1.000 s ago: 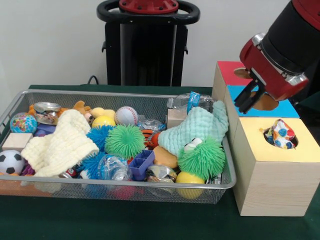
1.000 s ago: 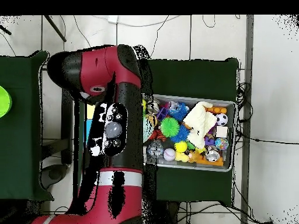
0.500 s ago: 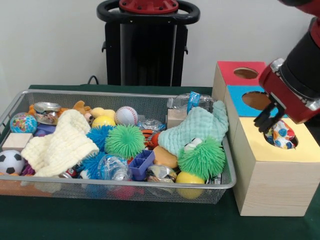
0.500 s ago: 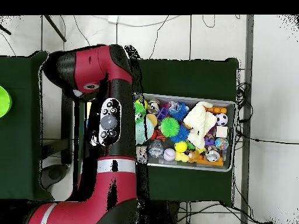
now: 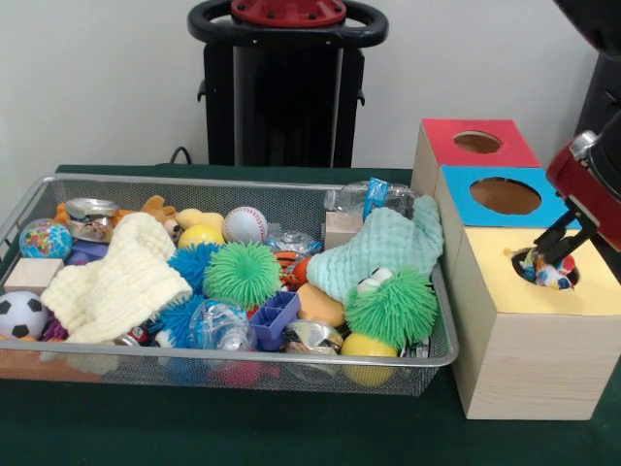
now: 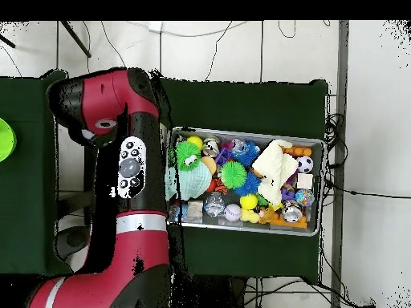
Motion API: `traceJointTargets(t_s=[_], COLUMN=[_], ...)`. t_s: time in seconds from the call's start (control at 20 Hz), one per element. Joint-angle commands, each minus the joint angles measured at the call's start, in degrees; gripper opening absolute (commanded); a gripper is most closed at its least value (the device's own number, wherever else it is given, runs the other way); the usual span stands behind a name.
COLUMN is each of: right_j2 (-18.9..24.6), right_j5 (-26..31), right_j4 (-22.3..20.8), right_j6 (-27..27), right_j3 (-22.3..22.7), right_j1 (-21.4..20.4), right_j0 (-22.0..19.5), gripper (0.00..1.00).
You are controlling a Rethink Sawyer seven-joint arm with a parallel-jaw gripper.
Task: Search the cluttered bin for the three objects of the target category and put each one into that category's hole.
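Pincer (image 5: 550,254): tips down in the hole (image 5: 546,268), narrow, touching a crumpled spotted cloth; grip unclear.
Bin (image 5: 58,182): well away, left of the yellow box (image 5: 529,345).

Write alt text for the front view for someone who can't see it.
A red robot gripper reaches into the round hole of a yellow-topped wooden box, where a crumpled multicoloured cloth sits. To the left, a wire mesh basket brims with balls, plush toys and cloths.
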Motion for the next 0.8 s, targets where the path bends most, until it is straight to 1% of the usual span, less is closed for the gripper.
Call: traceJointTargets(t_s=[0.05, 0.25, 0.35, 0.55, 0.7, 0.8], right_j2=[2.8, 2.6, 2.5, 2.2, 2.1, 2.8], right_j5=[5.7, 3.8, 1.6, -6.6, -14.2, -19.8], right_j4=[2.3, 2.0, 1.7, 0.4, -1.4, -1.8], right_j6=[8.7, 8.0, 7.7, 6.4, 3.2, 1.0], right_j3=[-0.7, 0.7, 2.8, 10.3, 15.8, 20.0], right_j1=[2.1, 2.0, 1.5, -0.2, -1.3, -1.8], right_j0=[0.4, 0.4, 0.3, -0.5, -1.4, -3.0], gripper=[0.0, 0.0, 0.0, 0.0, 0.0, 0.0])
